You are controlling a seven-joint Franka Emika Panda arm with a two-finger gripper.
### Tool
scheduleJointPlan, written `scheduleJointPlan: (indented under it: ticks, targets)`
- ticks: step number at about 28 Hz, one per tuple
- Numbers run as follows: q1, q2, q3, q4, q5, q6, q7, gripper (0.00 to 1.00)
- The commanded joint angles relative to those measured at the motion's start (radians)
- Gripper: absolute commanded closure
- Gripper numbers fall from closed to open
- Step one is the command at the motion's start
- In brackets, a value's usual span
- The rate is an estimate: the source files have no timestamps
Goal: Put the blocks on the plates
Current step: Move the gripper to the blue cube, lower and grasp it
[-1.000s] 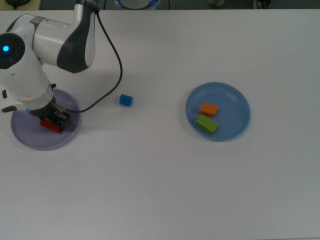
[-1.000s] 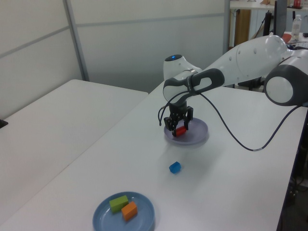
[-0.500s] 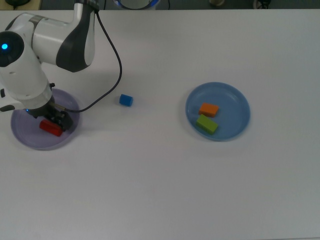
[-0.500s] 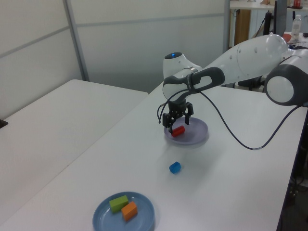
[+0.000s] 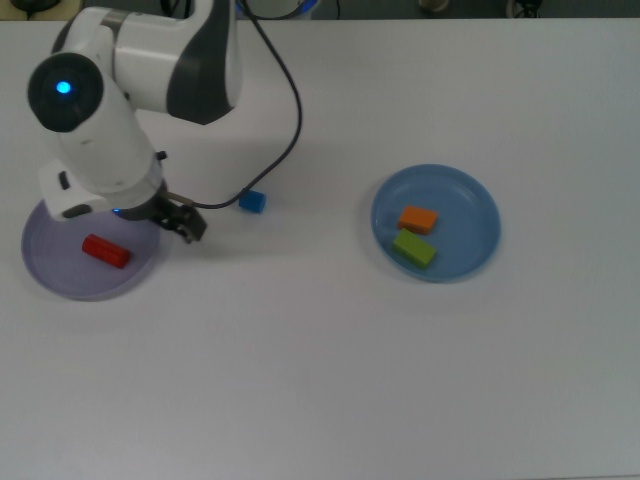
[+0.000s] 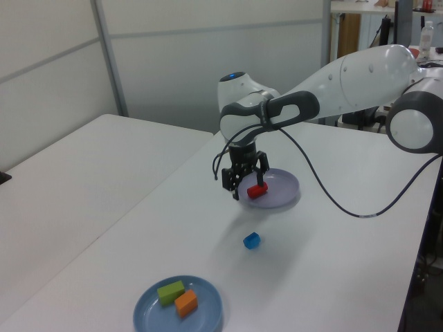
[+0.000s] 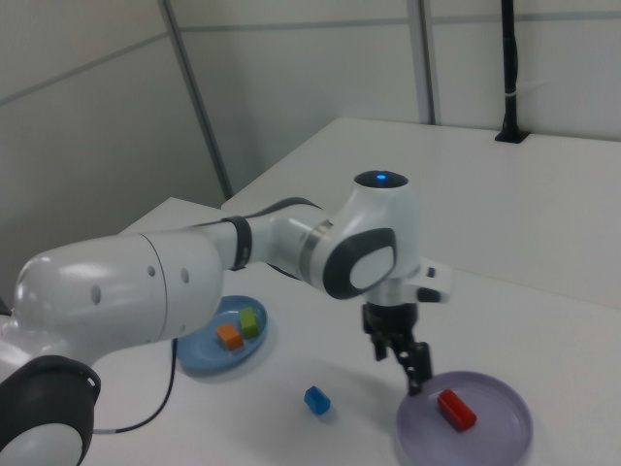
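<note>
The red cylinder (image 5: 105,251) lies on its side on the lavender plate (image 5: 60,275), free of any grip. My gripper (image 5: 182,223) hangs open and empty above that plate's rim on the top view's right, between the cylinder and the blue cube (image 5: 252,202). The cube sits alone on the table. On the light blue plate (image 5: 465,200) rest the orange block (image 5: 418,218) and the green bar (image 5: 413,248). In the left view the gripper (image 6: 242,184) hovers just left of the cylinder (image 6: 257,190). In the right view the gripper (image 7: 400,363) is raised above the plate (image 7: 495,432).
A black cable (image 5: 280,110) runs from the arm down to the gripper, looping over the table near the cube. The white table (image 5: 320,380) stretches wide toward the top view's bottom. The arm's large white body (image 5: 100,130) overhangs the lavender plate's far side.
The gripper let go of the red cylinder, which stays on the lavender plate. It rose and moved toward the top view's right, to the plate's rim.
</note>
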Motion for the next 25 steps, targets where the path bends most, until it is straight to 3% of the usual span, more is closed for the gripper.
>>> scheduleJointPlan:
  ticks: [1,25]
  targets:
    - [0.061,-0.029,-0.007,-0.026,0.026,-0.131,0.023,0.00]
    - [0.185,-0.001,-0.007,-0.081,0.012,-0.194,0.027,0.00]
